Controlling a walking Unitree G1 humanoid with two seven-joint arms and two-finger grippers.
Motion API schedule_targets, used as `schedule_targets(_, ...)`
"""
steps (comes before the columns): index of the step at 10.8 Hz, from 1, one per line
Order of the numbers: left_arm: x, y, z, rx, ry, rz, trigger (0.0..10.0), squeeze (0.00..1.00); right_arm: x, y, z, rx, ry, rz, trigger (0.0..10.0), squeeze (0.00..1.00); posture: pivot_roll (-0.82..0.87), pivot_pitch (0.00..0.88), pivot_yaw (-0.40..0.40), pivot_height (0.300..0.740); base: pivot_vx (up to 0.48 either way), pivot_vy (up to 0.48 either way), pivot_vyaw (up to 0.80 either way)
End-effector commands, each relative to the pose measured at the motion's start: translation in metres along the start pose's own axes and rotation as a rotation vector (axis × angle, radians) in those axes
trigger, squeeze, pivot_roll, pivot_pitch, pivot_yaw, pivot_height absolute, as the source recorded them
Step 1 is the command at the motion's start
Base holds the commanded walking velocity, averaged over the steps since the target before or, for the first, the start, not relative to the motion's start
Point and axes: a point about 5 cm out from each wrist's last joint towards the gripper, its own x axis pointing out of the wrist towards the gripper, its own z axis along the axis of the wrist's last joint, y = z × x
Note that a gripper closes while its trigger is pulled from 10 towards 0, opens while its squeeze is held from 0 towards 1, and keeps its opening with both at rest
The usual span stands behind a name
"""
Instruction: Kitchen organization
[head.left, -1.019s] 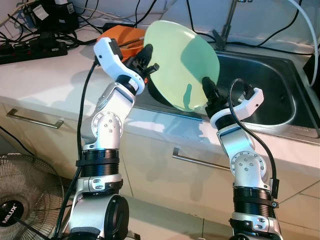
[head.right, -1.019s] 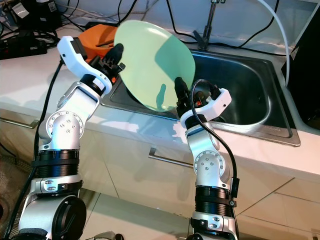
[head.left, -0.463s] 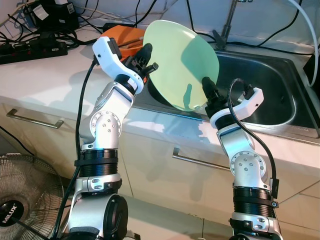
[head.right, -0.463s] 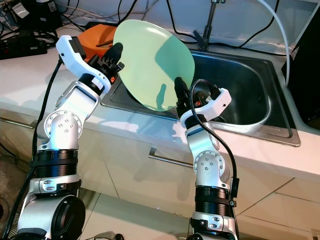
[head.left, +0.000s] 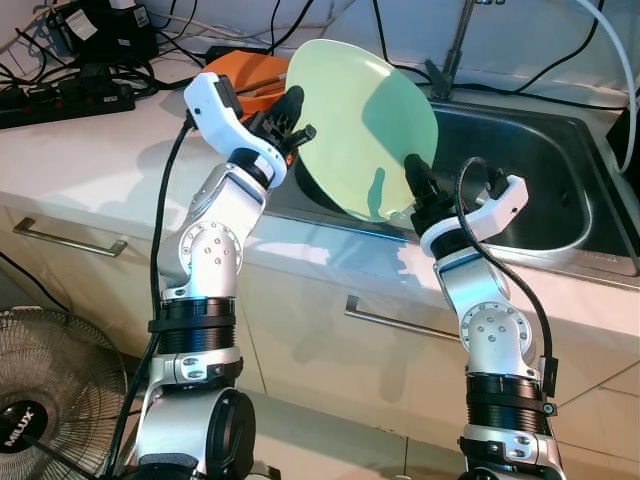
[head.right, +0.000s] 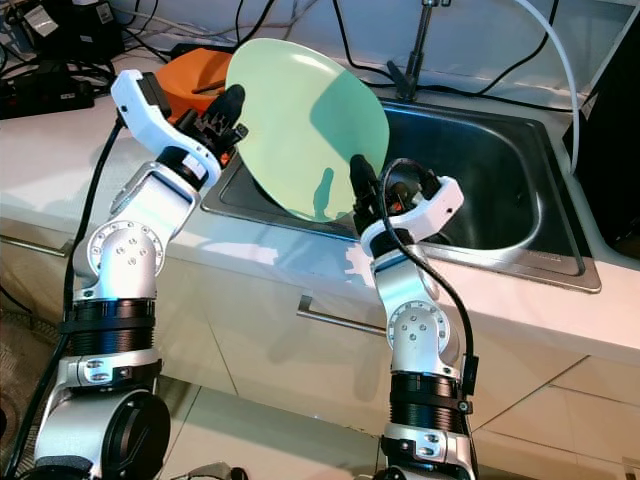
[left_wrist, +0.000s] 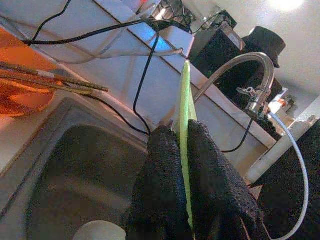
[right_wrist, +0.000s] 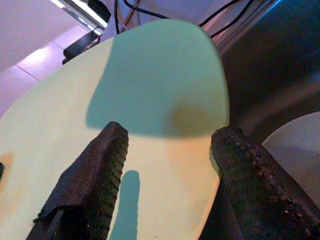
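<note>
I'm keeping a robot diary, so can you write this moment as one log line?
left gripper: shut on green plate rim | right gripper: open at plate's lower edge | plate: tilted above sink

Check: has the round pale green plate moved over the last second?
No. The round pale green plate, clamped by the left end effector, has stayed put above the steel sink.

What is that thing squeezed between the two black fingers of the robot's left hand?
The rim of the round pale green plate. The left wrist view shows it edge-on, pinched between the left gripper fingers, above the steel sink.
</note>
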Motion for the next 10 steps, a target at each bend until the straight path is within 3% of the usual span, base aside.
schedule_targets(1, 0.001, -0.014, 0.014, 0.029, -0.061, -0.060, 10.0, 0.00, 0.001, 0.000, -0.003, 0.014, -0.001, -0.016, 10.0, 0.00, -0.07, 0.000, 0.033, 0.740, 0.000, 0.000, 0.00)
schedule_targets(10, 0.001, -0.013, 0.015, 0.021, -0.071, -0.056, 10.0, 0.00, -0.001, -0.011, -0.003, -0.003, -0.005, -0.061, 10.0, 0.00, -0.07, 0.000, 0.030, 0.740, 0.000, 0.000, 0.00)
